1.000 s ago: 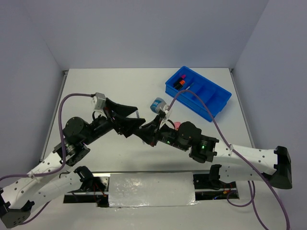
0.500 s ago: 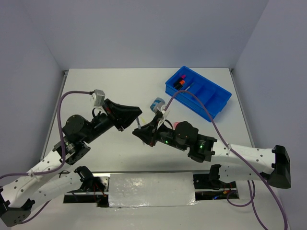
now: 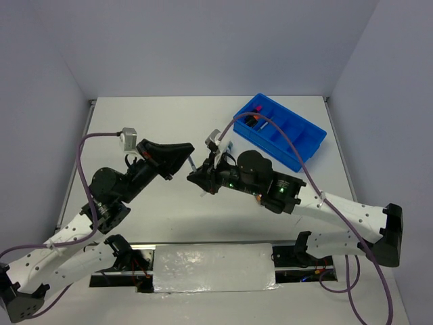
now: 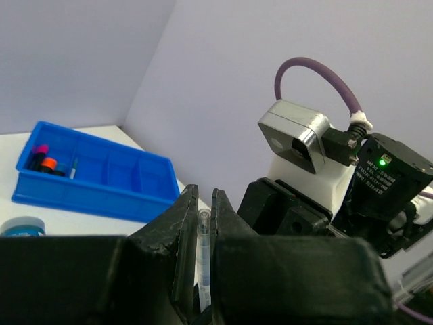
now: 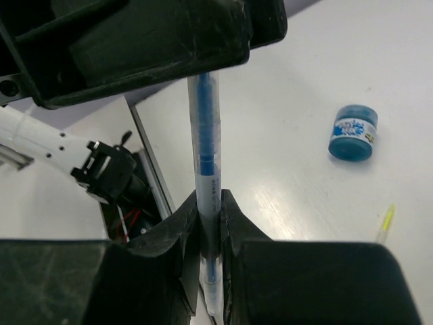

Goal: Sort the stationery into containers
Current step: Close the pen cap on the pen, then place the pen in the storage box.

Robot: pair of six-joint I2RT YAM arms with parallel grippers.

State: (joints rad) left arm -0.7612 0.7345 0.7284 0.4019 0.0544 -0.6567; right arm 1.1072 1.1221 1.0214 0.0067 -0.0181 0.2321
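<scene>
A thin clear pen with a blue core [image 5: 204,135] spans between my two grippers above the table. My right gripper [image 5: 208,203] is shut on its lower part. In the left wrist view the pen's [image 4: 203,250] other end sits between the jaws of my left gripper [image 4: 201,203], which are closed against it. From above, the left gripper [image 3: 188,162] and right gripper [image 3: 197,175] meet tip to tip at mid-table. The blue divided tray [image 3: 298,145] stands at the back right with capped highlighters [image 3: 254,116] in its end compartment. A round blue tub [image 5: 352,132] rests on the table.
A thin yellow-green pen [image 5: 384,223] lies on the table near the tub. The right arm's purple cable [image 3: 298,159] arcs over the tray. The tray [image 4: 95,183] and the tub [image 4: 21,227] also show in the left wrist view.
My left gripper has closed from wide open onto the pen held by the right gripper. Both grippers have shifted toward the far side, and the right wrist has turned.
</scene>
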